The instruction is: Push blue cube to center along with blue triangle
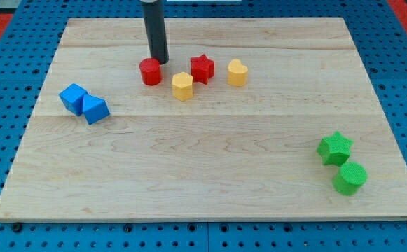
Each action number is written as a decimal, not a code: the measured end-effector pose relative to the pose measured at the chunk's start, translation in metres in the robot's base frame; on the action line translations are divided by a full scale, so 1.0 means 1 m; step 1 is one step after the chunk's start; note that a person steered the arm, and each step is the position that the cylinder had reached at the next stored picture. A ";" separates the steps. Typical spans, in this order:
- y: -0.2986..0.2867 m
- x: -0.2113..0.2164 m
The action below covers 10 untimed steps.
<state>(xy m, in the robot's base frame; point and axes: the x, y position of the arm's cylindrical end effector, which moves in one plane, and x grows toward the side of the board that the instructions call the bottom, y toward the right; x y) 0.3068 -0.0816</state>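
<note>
The blue cube (72,97) and the blue triangle (95,110) lie touching each other at the view's left of the wooden board (203,175). The cube is to the upper left of the triangle. My tip (160,60) is the lower end of a dark rod near the view's top, just above and right of the red cylinder (150,71). The tip is far to the right of both blue blocks and touches neither.
A yellow hexagon block (182,86), a red star (202,68) and a yellow heart-like block (237,72) stand right of the red cylinder. A green star (335,148) and a green cylinder (349,177) sit at the lower right. The board's edges meet a blue pegboard.
</note>
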 end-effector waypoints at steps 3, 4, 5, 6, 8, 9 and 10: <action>-0.158 0.054; -0.129 0.095; -0.101 0.105; -0.164 0.107; -0.110 0.161; -0.074 0.140; -0.085 0.119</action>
<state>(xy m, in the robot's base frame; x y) 0.4262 -0.1664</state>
